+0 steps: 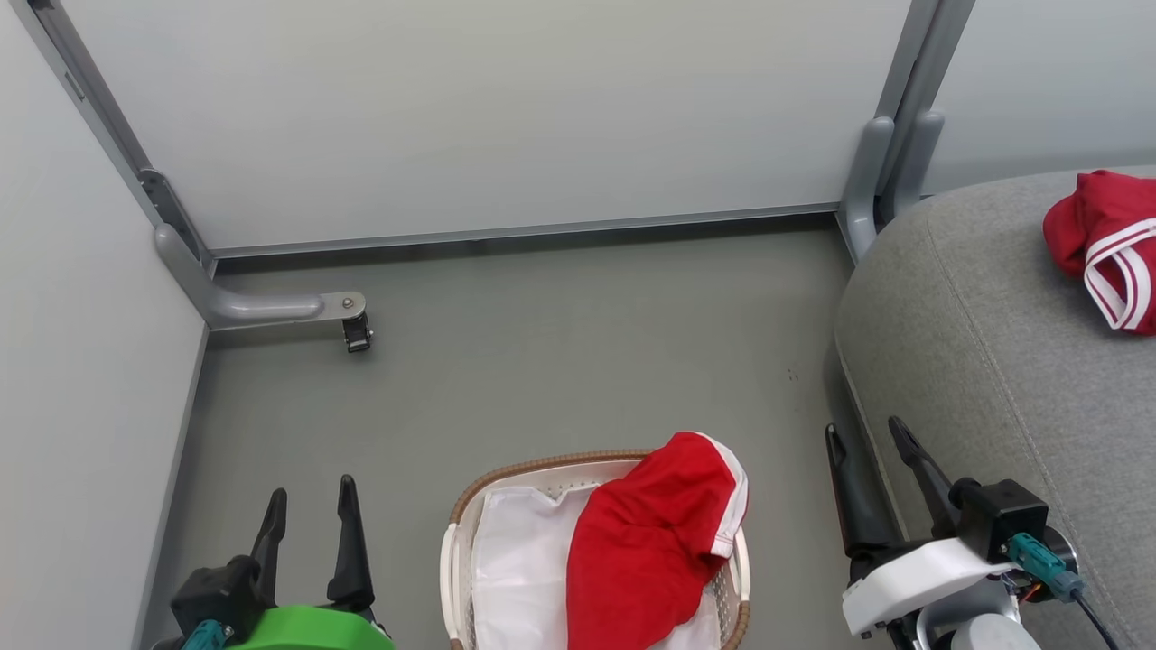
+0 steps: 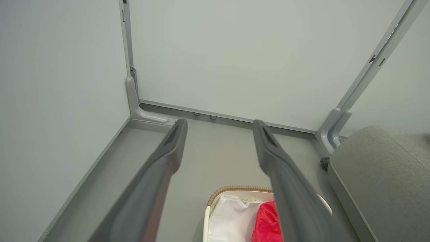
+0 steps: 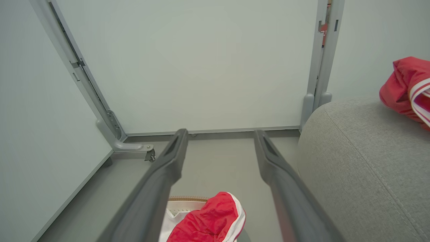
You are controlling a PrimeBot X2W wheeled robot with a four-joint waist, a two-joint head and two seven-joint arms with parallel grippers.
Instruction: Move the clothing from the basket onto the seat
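Perforated oval basket (image 1: 449, 552) at 6 o'clock, red garment (image 1: 646, 542) slumped over woven rim, striped garment (image 1: 1104, 244) on grey woven seat (image 1: 975, 361), left claw (image 1: 312, 488) and right claw (image 1: 863, 427) wide.

I am seeing the basket (image 1: 456, 542) sitting on the floor (image 1: 542, 361) just ahead, a cloth (image 1: 519, 569) lying in its left part and one garment (image 1: 646, 542) draping over its right rim. The seat (image 1: 975, 361) is standing to the right, the other garment (image 1: 1106, 244) lying on its far side.
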